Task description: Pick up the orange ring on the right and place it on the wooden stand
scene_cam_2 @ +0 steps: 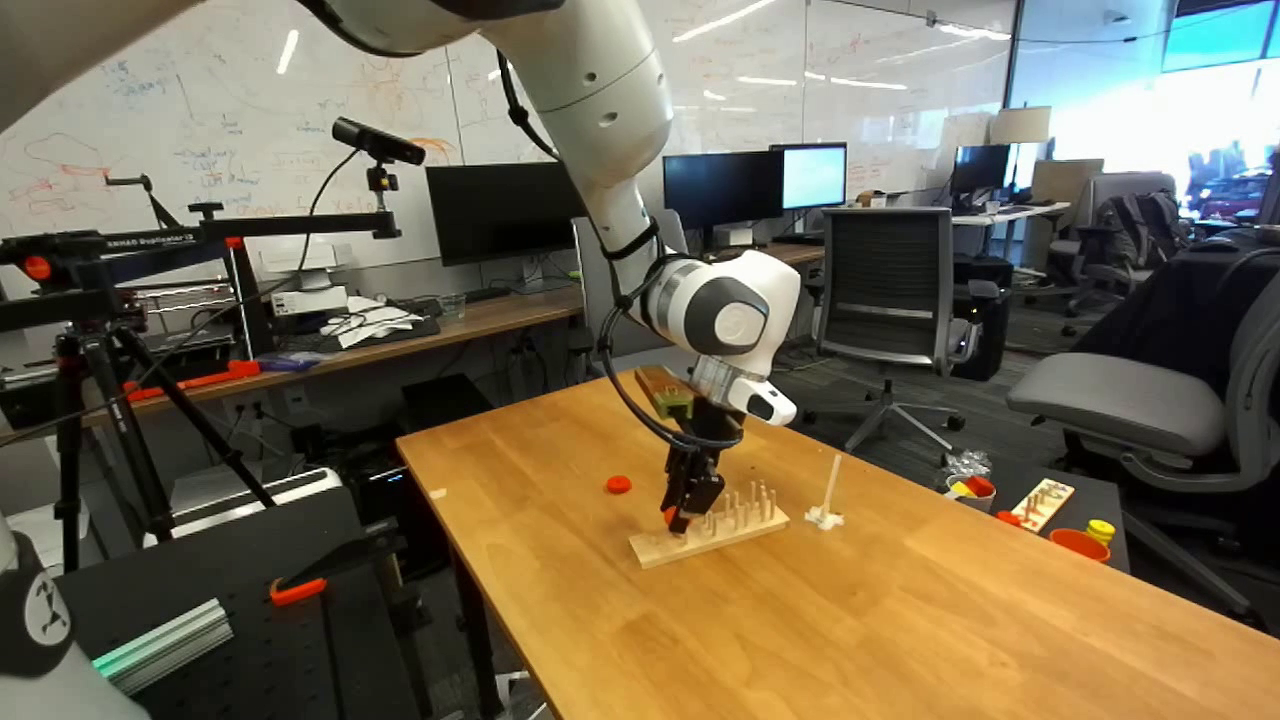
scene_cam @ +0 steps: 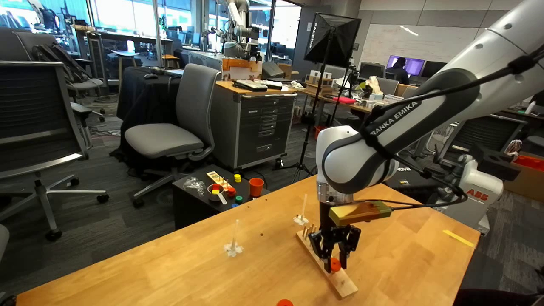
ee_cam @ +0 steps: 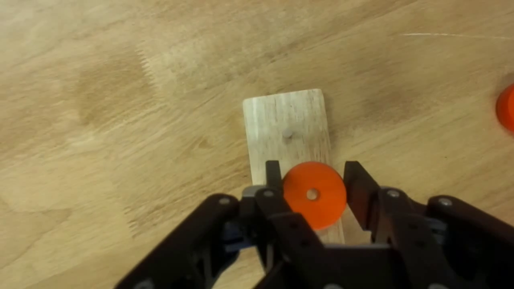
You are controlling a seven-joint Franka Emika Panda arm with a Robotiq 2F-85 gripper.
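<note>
Robotics lab, office-like: Franka arm (scene_cam: 442, 100), ABB robot (scene_cam: 478, 185), scribbled whiteboard (scene_cam_2: 430, 100), monitors (scene_cam_2: 722, 188), wheeled chairs (scene_cam_2: 885, 280), softbox light (scene_cam: 333, 40).

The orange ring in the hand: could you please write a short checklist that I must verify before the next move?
1) Orange ring held by the hand: ok, both fingers appear to meet its rim in the wrist view.
2) Ring over the wooden stand: ok, it overlaps the strip in that view.
3) Ring's hole lined up with one of the pegs: cannot tell, only a pale spot shows through.
4) Ring level: cannot tell, fingers partly cover it in both exterior views.
5) Stand flat on the table: ok.
6) Other orange ring clear of the stand: ok, it lies apart.
</note>
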